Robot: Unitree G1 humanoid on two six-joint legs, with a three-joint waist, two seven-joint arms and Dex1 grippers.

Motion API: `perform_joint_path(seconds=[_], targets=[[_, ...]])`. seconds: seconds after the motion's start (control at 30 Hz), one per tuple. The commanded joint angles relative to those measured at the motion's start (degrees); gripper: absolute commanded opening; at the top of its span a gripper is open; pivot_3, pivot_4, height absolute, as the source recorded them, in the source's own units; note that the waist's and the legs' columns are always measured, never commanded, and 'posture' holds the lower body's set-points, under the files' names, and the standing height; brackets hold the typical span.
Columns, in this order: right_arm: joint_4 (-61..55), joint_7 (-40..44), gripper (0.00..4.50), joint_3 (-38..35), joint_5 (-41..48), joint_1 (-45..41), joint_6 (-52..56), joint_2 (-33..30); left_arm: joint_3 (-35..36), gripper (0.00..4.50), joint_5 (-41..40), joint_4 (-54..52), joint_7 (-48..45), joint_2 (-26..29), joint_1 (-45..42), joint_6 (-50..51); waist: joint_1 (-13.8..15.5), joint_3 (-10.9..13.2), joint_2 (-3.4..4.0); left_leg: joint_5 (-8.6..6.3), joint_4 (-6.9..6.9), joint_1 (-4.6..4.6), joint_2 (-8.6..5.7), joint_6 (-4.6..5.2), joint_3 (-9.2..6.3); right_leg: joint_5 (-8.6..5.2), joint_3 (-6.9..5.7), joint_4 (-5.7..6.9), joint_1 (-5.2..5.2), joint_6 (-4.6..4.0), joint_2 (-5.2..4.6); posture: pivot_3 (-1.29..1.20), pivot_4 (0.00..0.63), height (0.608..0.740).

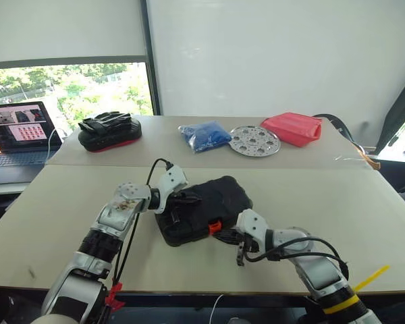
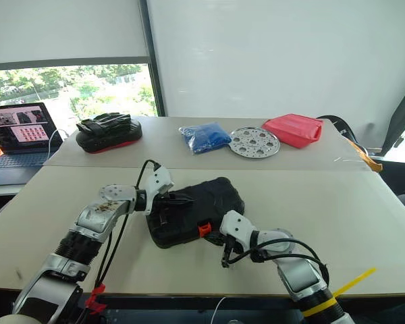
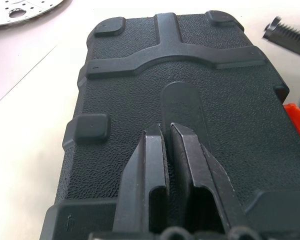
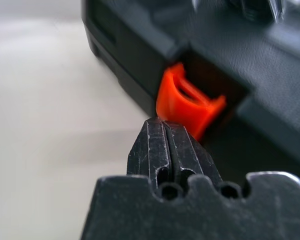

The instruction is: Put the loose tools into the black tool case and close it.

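The black tool case (image 1: 209, 202) lies shut on the near table, its textured lid up. Its orange latch (image 1: 214, 227) faces the front edge. My left gripper (image 1: 189, 200) rests on the lid's left part, fingers shut with nothing between them; the left wrist view shows its tips (image 3: 166, 127) against the lid (image 3: 140, 85). My right gripper (image 1: 224, 233) is shut too, and its tips (image 4: 165, 122) touch the orange latch (image 4: 187, 102) from the front. The loose tools are out of view.
On the far table stand a black-and-red padded bag with gloves (image 1: 109, 131), a blue bag (image 1: 204, 136), a perforated silver disc (image 1: 254, 140) and a red pouch (image 1: 293, 128). A laptop (image 1: 20, 138) sits at far left. A seam (image 1: 324, 169) divides the two tables.
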Motion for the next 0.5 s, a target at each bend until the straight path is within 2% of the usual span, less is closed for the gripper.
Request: perform_joint_path(seconds=[0.03, 0.23, 0.37, 0.43, 0.47, 0.5], targets=[[-0.2, -3.1, 0.00, -2.0, -0.2, -3.1, -2.3, 1.7, -3.5, 0.34, 2.9, 3.6, -0.6, 0.1, 3.0, 3.4, 0.0, 0.0, 0.00, 0.00, 0.00, -0.01, 0.00, 0.00, 0.00, 0.00, 0.00, -0.01, 0.00, 0.01, 0.00, 0.00, 0.150, 0.740], [-2.4, -2.0, 0.00, -2.7, 0.8, -2.0, -1.4, 1.4, -2.3, 0.34, 2.4, 3.1, -0.4, 0.8, 4.1, 2.3, 0.0, 0.0, 0.00, 0.00, -0.02, -0.02, 0.01, 0.00, 0.00, -0.01, 0.00, -0.03, -0.02, 0.01, 0.00, 0.00, 0.150, 0.740], [-7.3, 2.2, 0.00, -6.8, 5.9, 3.4, -2.3, -2.7, 4.8, 0.34, -3.2, -0.9, -3.0, 1.8, 7.7, -4.9, -0.1, 0.0, 0.04, -0.01, -0.14, -0.03, 0.02, 0.00, 0.02, -0.03, 0.04, -0.08, -0.07, 0.00, 0.00, 0.00, 0.150, 0.740], [-9.3, 5.2, 0.00, -11.8, 11.4, 6.8, -4.4, -4.7, 9.8, 0.34, -6.4, -3.1, -5.1, 3.8, 10.9, -8.6, -0.1, 0.0, 0.06, -0.04, -0.29, -0.04, 0.05, 0.03, 0.03, -0.09, 0.03, -0.16, -0.08, -0.03, 0.00, 0.00, 0.150, 0.740], [-10.3, 7.9, 0.00, -14.8, 14.9, 9.1, -4.6, -6.4, 12.9, 0.87, -8.3, -4.5, -6.8, 5.4, 13.6, -11.3, -0.2, 0.0, 0.06, -0.04, -0.46, -0.03, 0.05, 0.03, 0.03, -0.10, 0.03, -0.27, -0.08, -0.05, -0.02, 0.00, 0.150, 0.740], [-10.6, 10.3, 0.29, -17.3, 17.2, 11.2, -6.0, -8.0, 15.2, 1.09, -10.2, -6.1, -8.8, 7.3, 16.4, -12.0, -0.3, 0.0, 0.07, -0.04, -0.61, -0.05, 0.09, 0.03, 0.03, -0.09, 0.01, -0.43, -0.11, -0.07, -0.01, 0.00, 0.150, 0.740]])
